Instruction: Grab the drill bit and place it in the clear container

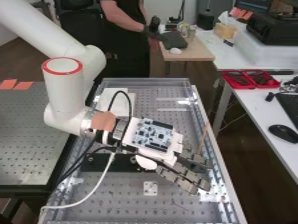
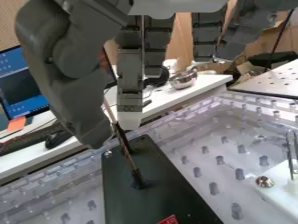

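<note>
the hand [image 1: 181, 175] is open over the bench, its fingers fairly straight and its thumb [image 2: 76, 95] set opposite them. the thin brown rod, which i take for the drill bit [image 2: 130, 157], stands at a lean with its lower end in a dark holder [image 2: 138, 181] on the black plate [image 2: 163, 185]. its upper part runs up into the space by the thumb and the nearest finger [image 2: 130, 85], so it lies right at the fingertips; whether anything touches it i cannot tell. the step in hand looks like the grasp. the bit's long axis is nearer upright than flat, so thumb and finger should close across it, then draw it out along its lean. a straight upward pull could make it bind or tip.
</note>
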Controlling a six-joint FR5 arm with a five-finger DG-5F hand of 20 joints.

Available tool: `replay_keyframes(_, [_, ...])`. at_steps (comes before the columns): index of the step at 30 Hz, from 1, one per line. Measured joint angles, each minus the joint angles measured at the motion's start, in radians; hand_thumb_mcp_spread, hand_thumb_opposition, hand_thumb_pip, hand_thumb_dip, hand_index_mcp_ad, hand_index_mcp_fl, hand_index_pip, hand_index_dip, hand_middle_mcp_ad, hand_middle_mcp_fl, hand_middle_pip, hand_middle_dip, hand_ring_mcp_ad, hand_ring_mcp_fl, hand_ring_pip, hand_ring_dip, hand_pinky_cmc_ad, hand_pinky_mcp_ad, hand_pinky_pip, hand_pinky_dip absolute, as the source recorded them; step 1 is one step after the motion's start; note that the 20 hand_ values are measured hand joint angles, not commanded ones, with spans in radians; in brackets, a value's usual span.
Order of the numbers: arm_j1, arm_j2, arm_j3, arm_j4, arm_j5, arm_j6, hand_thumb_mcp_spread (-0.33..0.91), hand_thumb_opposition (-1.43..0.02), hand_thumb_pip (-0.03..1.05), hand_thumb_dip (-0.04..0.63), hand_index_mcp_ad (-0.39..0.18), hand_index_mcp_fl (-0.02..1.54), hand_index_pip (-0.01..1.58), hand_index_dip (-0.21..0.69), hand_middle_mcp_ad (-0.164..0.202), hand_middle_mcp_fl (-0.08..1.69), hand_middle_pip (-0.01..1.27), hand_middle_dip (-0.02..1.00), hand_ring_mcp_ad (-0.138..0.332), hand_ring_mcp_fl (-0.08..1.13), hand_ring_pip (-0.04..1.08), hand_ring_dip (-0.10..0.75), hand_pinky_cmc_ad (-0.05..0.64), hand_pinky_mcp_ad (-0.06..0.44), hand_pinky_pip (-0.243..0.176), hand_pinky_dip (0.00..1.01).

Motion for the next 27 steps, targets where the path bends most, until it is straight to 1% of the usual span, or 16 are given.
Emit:
replay_keyframes(8, [-0.001, -0.013, 0.011, 0.000, -0.004, 0.005, 0.40, -0.88, 0.65, 0.253, -0.012, 0.30, 1.35, 0.110, -0.014, 0.15, 0.13, 0.17, 0.234, 0.03, 0.08, -0.037, 0.223, 0.183, -0.106, 0.18])
replay_keyframes(11, [-0.002, -0.017, 0.015, 0.000, -0.008, 0.005, 0.42, -0.88, 0.65, 0.253, -0.010, 0.32, 1.35, 0.110, -0.014, 0.16, 0.13, 0.17, 0.234, 0.03, 0.08, -0.037, 0.223, 0.183, -0.110, 0.18])
replay_keyframes(14, [-0.002, -0.021, 0.019, -0.001, -0.010, 0.006, 0.42, -0.88, 0.65, 0.253, -0.024, 0.33, 1.35, 0.113, -0.014, 0.16, 0.13, 0.17, 0.232, 0.04, 0.08, -0.037, 0.223, 0.180, -0.110, 0.18])
replay_keyframes(20, [-0.004, -0.027, 0.025, -0.005, -0.004, 0.007, 0.42, -0.88, 0.65, 0.253, -0.024, 0.34, 1.35, 0.110, -0.012, 0.17, 0.13, 0.17, 0.232, 0.05, 0.08, -0.037, 0.223, 0.183, -0.106, 0.18])
replay_keyframes(21, [-0.004, -0.028, 0.026, -0.005, -0.004, 0.007, 0.44, -0.88, 0.65, 0.253, -0.024, 0.34, 1.35, 0.110, -0.012, 0.16, 0.13, 0.17, 0.232, 0.05, 0.08, -0.037, 0.220, 0.183, -0.106, 0.18])
replay_keyframes(23, [-0.005, -0.031, 0.030, -0.006, -0.005, 0.008, 0.44, -0.88, 0.62, 0.253, -0.026, 0.36, 1.35, 0.110, -0.014, 0.17, 0.13, 0.17, 0.232, 0.05, 0.08, -0.037, 0.220, 0.183, -0.106, 0.18])
replay_keyframes(27, [-0.007, -0.036, 0.036, -0.008, -0.010, 0.008, 0.43, -0.88, 0.62, 0.253, -0.037, 0.36, 1.35, 0.110, -0.014, 0.16, 0.13, 0.17, 0.232, 0.05, 0.08, -0.037, 0.220, 0.183, -0.106, 0.18])
